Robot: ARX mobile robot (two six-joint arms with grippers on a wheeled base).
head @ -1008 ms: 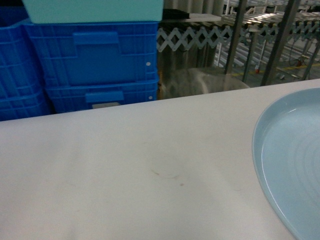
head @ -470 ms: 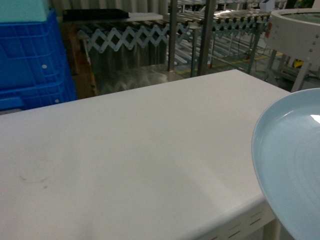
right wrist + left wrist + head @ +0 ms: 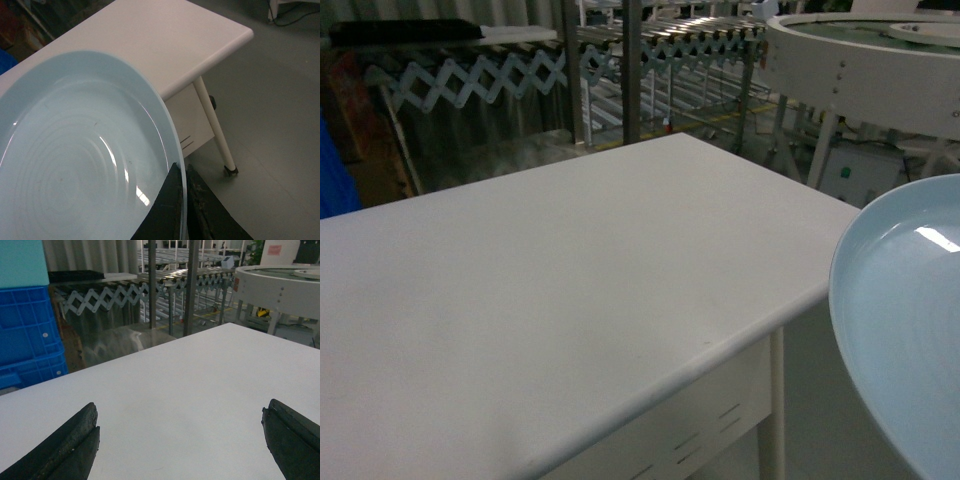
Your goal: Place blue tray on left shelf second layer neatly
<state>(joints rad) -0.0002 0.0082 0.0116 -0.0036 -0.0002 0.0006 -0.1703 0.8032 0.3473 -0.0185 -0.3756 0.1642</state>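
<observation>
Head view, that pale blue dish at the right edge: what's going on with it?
The right gripper is pinching the rim of the pale sky-blue round tray, holding it in the air beyond the white table's corner. The left gripper is open and empty above the tabletop. The tray is not yet on any shelf.

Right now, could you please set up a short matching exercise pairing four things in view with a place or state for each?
Things:
1. blue tray
2. left gripper
3. white table
4. blue crates

Places or states:
A. open, nothing between its fingers
B. stacked beyond the far edge of the table
C. pinched at the rim by the right gripper, off the table
D. nothing resting on the part in view

Pairs: 1-C, 2-A, 3-D, 4-B
</observation>
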